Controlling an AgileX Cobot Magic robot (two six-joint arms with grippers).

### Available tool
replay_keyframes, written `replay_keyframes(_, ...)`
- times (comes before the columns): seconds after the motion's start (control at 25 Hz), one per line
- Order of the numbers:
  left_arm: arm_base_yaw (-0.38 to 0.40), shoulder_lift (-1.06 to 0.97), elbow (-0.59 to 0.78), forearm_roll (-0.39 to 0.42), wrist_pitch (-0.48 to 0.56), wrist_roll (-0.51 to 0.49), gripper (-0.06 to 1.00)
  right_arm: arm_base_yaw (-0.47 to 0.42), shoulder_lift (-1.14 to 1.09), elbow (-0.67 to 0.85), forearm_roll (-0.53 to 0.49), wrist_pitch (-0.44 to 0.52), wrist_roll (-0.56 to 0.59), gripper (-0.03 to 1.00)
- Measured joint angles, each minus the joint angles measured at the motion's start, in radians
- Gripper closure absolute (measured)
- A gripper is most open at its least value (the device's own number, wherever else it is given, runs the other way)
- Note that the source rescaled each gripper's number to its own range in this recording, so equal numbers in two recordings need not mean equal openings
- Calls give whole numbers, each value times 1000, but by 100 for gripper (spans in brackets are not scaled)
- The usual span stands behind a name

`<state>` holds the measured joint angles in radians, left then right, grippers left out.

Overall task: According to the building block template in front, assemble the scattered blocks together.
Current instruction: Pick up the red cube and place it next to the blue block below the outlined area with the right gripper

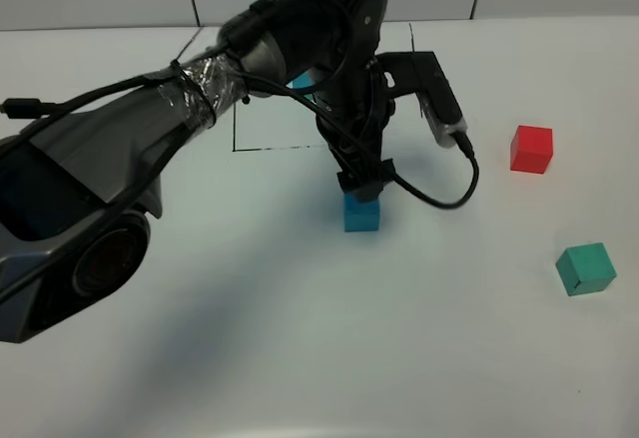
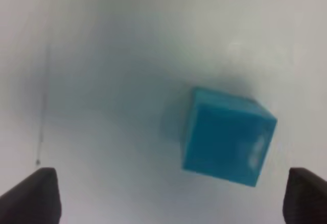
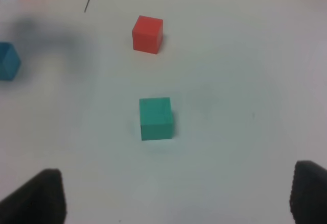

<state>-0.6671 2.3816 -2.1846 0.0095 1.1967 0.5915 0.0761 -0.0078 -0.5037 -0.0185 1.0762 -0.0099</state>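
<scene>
blue cube (image 1: 361, 215): smooth matt | table (image 1: 300, 358): matt white | tape (image 1: 205, 84): glossy silver

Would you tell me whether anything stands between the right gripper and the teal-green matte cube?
Nothing visible does. Only bare white table lies between the open right gripper and the teal-green matte cube; the red matte cube sits beyond it, apart, and the blue matte cube off to one side.

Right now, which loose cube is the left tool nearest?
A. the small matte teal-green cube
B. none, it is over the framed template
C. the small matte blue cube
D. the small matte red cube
C: the left tool hangs just over the small matte blue cube, with its jaws open and clear of it. The small matte red cube and the teal-green cube lie well off to the right.
</scene>
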Motion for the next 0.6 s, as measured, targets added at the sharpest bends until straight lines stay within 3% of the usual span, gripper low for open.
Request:
replay_keyframes(0.28, 124, -76, 0, 31, 1, -255, -2, 0, 0, 0, 1, 0, 0, 20)
replay_keyframes(0.6, 270, -185, 109, 34, 1, -336, 9, 0, 0, 0, 1, 0, 0, 20)
